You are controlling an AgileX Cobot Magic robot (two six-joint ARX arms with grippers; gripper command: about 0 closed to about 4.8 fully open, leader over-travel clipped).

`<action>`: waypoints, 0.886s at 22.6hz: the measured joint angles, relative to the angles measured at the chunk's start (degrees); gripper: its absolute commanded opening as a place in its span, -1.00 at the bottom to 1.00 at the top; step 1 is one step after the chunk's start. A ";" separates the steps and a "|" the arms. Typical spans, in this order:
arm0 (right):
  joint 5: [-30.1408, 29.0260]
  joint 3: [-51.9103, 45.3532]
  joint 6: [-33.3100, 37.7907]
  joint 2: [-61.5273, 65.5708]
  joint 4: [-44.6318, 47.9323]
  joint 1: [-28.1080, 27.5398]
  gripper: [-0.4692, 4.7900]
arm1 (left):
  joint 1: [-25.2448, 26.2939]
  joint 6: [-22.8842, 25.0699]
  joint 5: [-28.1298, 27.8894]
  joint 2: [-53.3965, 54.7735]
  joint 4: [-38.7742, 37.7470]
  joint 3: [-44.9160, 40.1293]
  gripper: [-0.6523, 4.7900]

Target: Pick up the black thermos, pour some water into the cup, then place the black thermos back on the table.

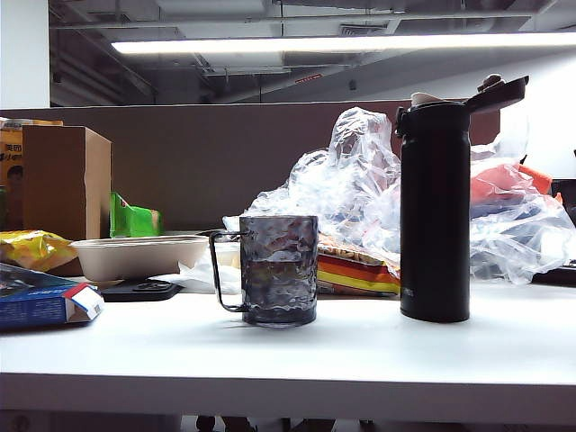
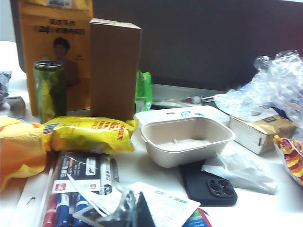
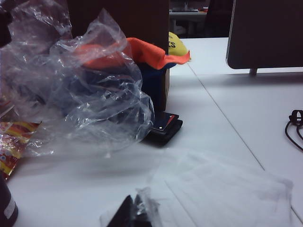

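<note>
I see the black thermos [image 1: 435,211] upright near the table [image 1: 360,360] front edge, lid flipped open, cup [image 1: 277,269] just left of it, apart. Left gripper and right gripper both out of frame, jaws pressed together, holding nothing.

A tall matte-black thermos [image 1: 435,211] is seen upright on the white table [image 1: 360,360], lid flipped open. Left of it, apart, a smoky dimpled cup [image 1: 277,268] is stood, handle leftward.
</note>
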 measured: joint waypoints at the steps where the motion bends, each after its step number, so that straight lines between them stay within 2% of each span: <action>1: 0.00 0.00 0.00 0.00 0.00 0.00 -0.84 | 0.00 0.00 0.24 0.00 -0.02 0.00 -0.78; 6: 0.00 0.00 0.00 0.00 0.00 0.00 -0.84 | 0.00 0.02 0.22 0.00 0.24 0.04 -0.78; 7: -0.02 0.00 0.00 0.00 0.00 0.00 -0.71 | 0.00 0.00 0.24 0.00 0.24 0.04 -0.74; 8: -0.13 0.04 0.04 0.00 -0.02 0.00 -0.32 | 0.00 -0.02 0.44 0.00 0.26 0.04 -0.55; 9: -0.20 0.33 0.31 0.00 -0.37 0.00 0.27 | 0.00 -0.70 1.03 0.00 0.37 0.04 0.12; 10: -0.37 1.95 1.97 0.02 -1.84 0.00 0.62 | -0.02 -3.58 1.70 0.00 0.83 0.15 0.63; 11: -0.42 4.37 2.75 0.11 -3.41 0.02 1.00 | 0.00 -6.38 1.73 0.02 0.70 0.68 1.00; 13: -0.52 10.56 3.17 0.09 -5.29 0.04 1.00 | 0.00 -10.88 1.97 0.04 0.24 3.23 1.00; 15: -0.98 16.15 3.10 0.24 -6.62 0.04 1.00 | -0.02 -12.79 5.16 0.00 0.24 5.88 1.00; 18: -4.13 23.82 -0.96 4.20 -6.82 0.13 1.00 | -0.24 -17.27 10.56 0.24 0.31 9.73 1.00; 20: -6.12 27.32 -3.13 8.15 -6.56 0.24 1.00 | -0.26 -18.88 13.86 1.66 3.26 11.34 1.00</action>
